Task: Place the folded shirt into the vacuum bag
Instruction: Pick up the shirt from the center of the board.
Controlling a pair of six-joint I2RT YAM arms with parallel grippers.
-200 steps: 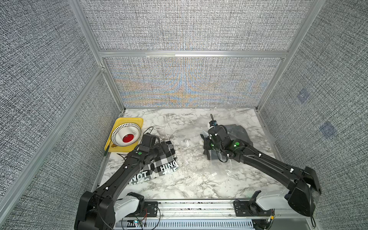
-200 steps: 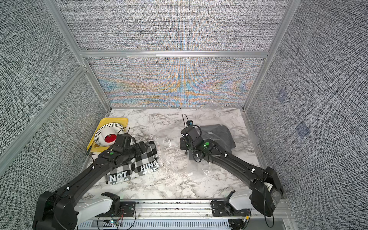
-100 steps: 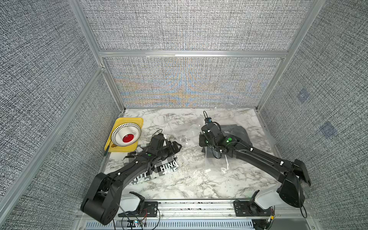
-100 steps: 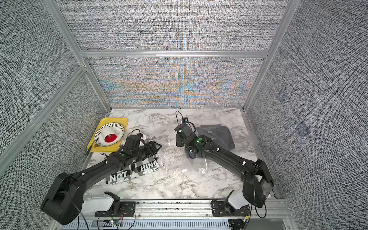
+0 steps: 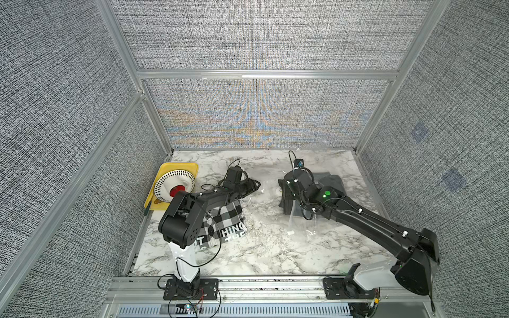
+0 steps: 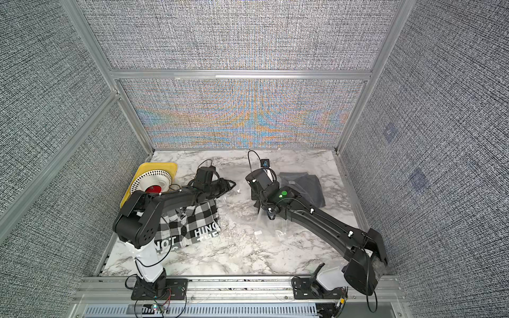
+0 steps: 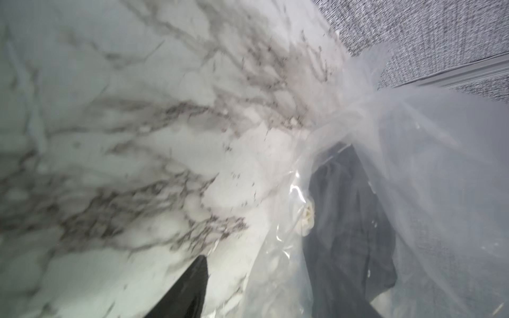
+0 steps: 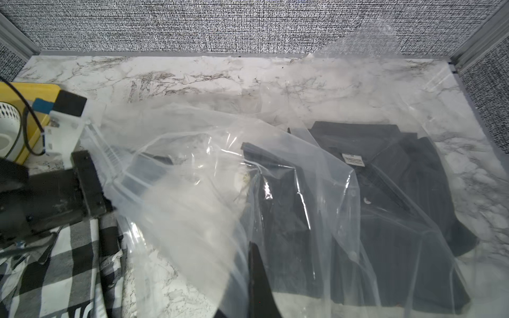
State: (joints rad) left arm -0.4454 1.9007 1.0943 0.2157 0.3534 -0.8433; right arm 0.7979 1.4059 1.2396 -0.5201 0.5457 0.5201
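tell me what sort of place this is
Most likely a robot test or data-collection cell. The left arm and right arm are bolted to an aluminium rail, grey fabric panels in metal framing wall in the marble-pattern tabletop, with a vacuum bag and checked shirt on it.

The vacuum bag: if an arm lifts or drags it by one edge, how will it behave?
Probably floppy: the vacuum bag creases and sags where the right gripper pinches its film. Likely light: thin, see-through, one far corner curling upward. The dark shirt seen through it would probably anchor that end.
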